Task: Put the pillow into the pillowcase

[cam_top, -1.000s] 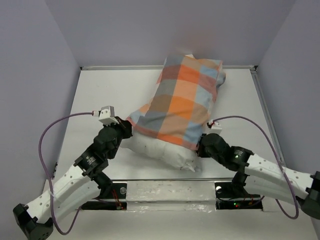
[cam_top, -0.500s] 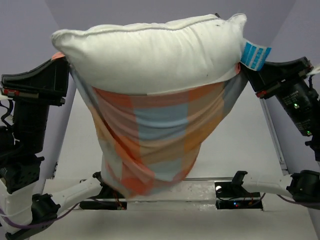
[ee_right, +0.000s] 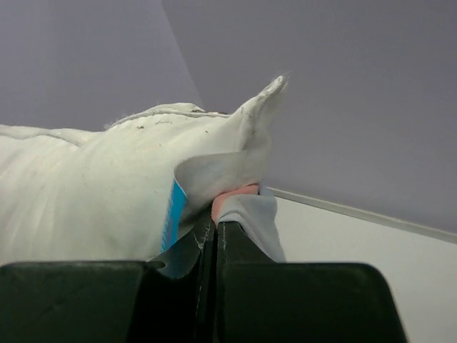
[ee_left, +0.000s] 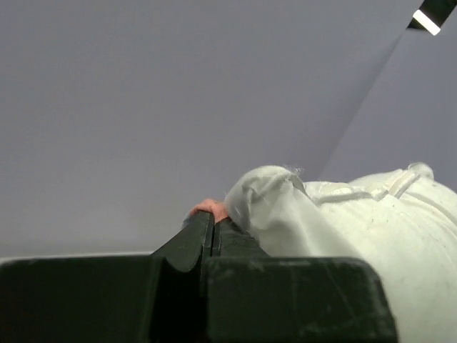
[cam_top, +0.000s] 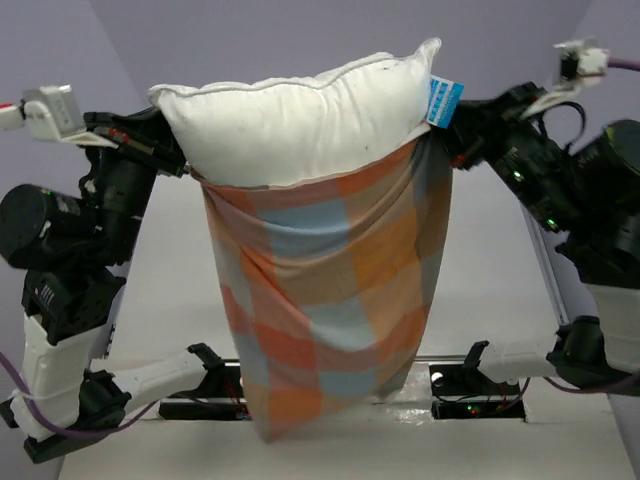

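Most of job: done, I judge. The pillow (cam_top: 300,120) sits in the mouth of the case (cam_top: 320,300), with only a top band of white above the hem.
Remaining: work that band down and get the hem over it. The case's low end looks slack and narrow, so the pillow likely has not reached the bottom.
Where: both hang in the air between the two raised arms, over the near part of the table (cam_top: 490,270), case mouth up.
Case low end: limp, tapering to a soft corner, lowest and nearest the arm bases. Cannot tell if it touches anything.
Case body: thin cloth in big orange, light-blue and grey-tan checks, with long vertical folds, pulled taut across the top.
Left claw (cam_top: 185,168): fingers pressed together on a pinch of the case's hem, a bit of pink-orange cloth peeking out. The pillow's corner bulges just beside it.
Right claw (cam_top: 447,140): fingers pressed together on grey and pink case cloth at the other mouth corner. A fold of pillow lies on top; cannot tell if it is caught too.
Pillow: plump, soft, plain white, with a piped seam along the top edge, pointed corners and a few dark specks.
Tag (cam_top: 443,102): small, flat, blue-and-white, at the pillow's right corner just above the right claw.
Table: flat, white, matte, with a raised rim along the right side.
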